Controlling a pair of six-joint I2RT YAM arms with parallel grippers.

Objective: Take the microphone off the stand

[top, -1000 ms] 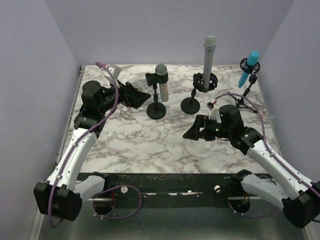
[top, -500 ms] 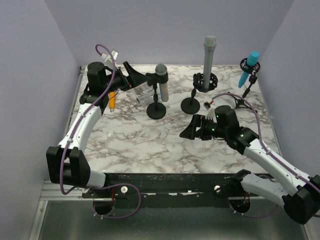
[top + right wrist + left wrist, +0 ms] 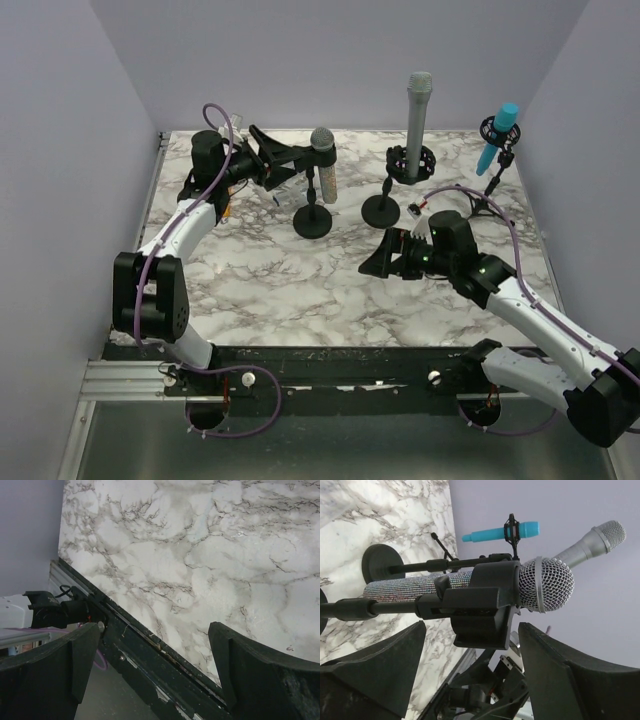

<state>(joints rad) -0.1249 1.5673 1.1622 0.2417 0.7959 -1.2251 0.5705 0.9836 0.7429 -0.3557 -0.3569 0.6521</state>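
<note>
While three microphones (image 3: 417,105) are sitting in three black stands (image 3: 313,222) on the marbled counter (image 3: 290,285), left jaws and right jaws are gaping wide, empty — the left facing the glittery silver microphone (image 3: 415,585).

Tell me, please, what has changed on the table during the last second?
The left gripper sank a little and swung toward the back; open, it now faces the clip around the sparkly microphone on its stand, holding nothing. The right gripper only crept slightly left, open. The grey microphone and the blue microphone stayed in place, like the sparkly one.
</note>
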